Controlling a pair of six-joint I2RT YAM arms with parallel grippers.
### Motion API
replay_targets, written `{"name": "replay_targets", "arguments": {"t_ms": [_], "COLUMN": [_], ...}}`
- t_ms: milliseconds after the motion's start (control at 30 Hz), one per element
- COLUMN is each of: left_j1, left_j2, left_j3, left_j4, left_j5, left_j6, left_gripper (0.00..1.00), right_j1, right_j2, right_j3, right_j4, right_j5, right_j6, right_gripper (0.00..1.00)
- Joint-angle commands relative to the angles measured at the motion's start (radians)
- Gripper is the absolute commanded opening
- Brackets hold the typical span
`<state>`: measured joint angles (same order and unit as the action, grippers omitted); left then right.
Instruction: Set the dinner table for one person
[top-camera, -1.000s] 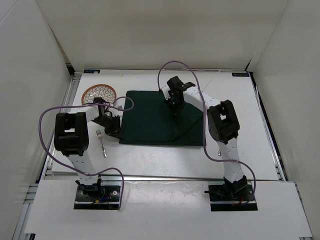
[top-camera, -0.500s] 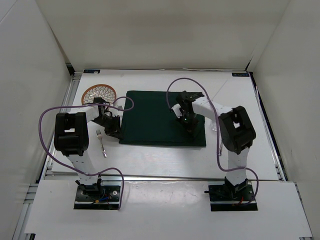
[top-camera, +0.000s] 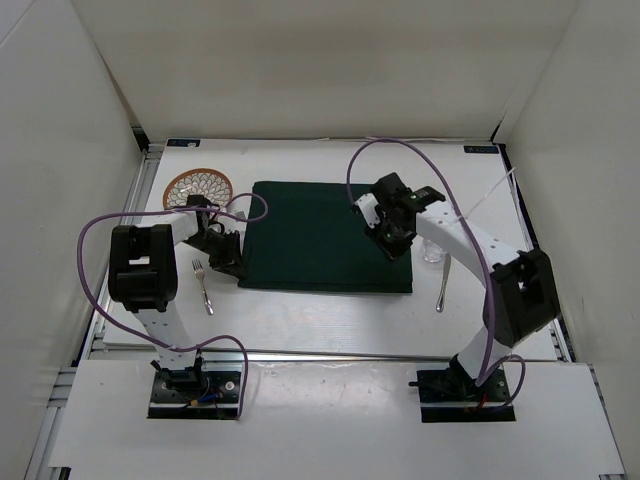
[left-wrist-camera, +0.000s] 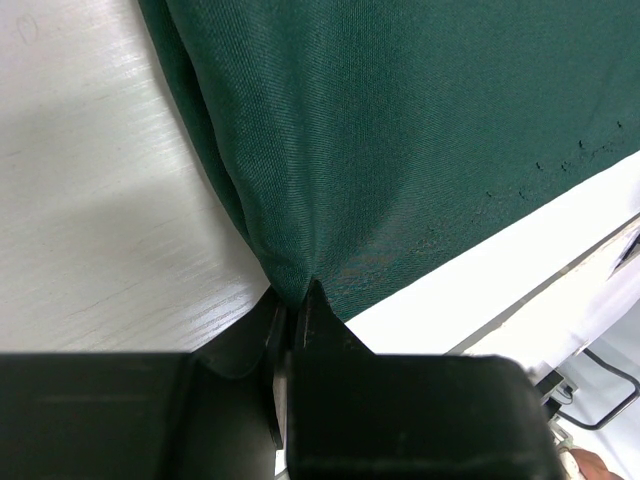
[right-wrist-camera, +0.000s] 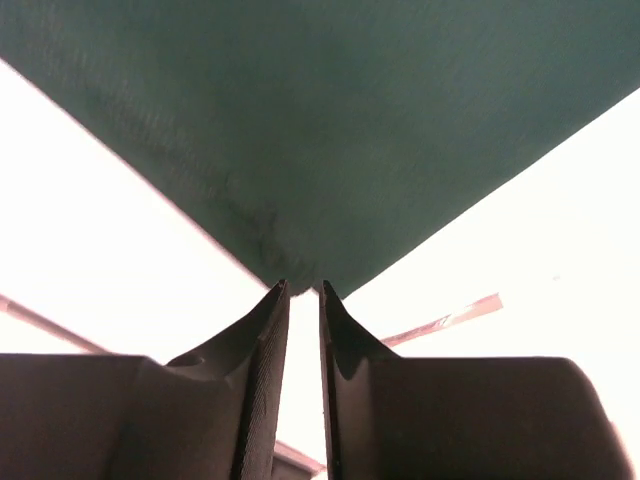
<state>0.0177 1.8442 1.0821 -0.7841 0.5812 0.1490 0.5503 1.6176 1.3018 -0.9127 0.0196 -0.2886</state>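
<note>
Now the right gripper has swung across the green mat to its near right corner, jaws barely parted, while the left gripper pinches the near left corner, seemingly flattening it on the dinner table.

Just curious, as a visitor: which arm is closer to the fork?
Left. The left gripper pinches the green mat corner beside the fork; the right gripper is across the mat.

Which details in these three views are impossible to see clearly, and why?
1. Right wrist view: whether the right gripper holds the green mat by its corner; the tips only reach the edge.
2. Top view: the glass is too small to show any contents.
3. Left wrist view: the left gripper covers the pinched mat corner.
</note>
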Motion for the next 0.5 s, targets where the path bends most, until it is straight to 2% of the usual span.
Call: {"name": "replay_targets", "arguments": {"t_ms": [0, 200, 467], "left_j1": [0.007, -0.012, -0.033], "left_j2": [-0.014, -0.014, -0.005], "left_j3": [0.029, 0.029, 0.009], "left_j4": [0.005, 0.005, 0.005], "left_j5": [0.02, 0.031, 0.049], "left_j6": [0.007, 0.007, 0.007], "left_gripper": [0.1, 0.1, 0.1], "right_j1": [-0.022, -0.046, -0.065], "right_j2": [0.048, 0.148, 0.127], "right_j3": [-0.003, 0.085, 0.076], "right_j4": [0.118, 0.141, 0.15], "right_j5": [0.039, 0.026, 0.039], "right_j6": [0.011, 0.049, 0.04], "right_gripper": [0.21, 0.17, 0.13]}}
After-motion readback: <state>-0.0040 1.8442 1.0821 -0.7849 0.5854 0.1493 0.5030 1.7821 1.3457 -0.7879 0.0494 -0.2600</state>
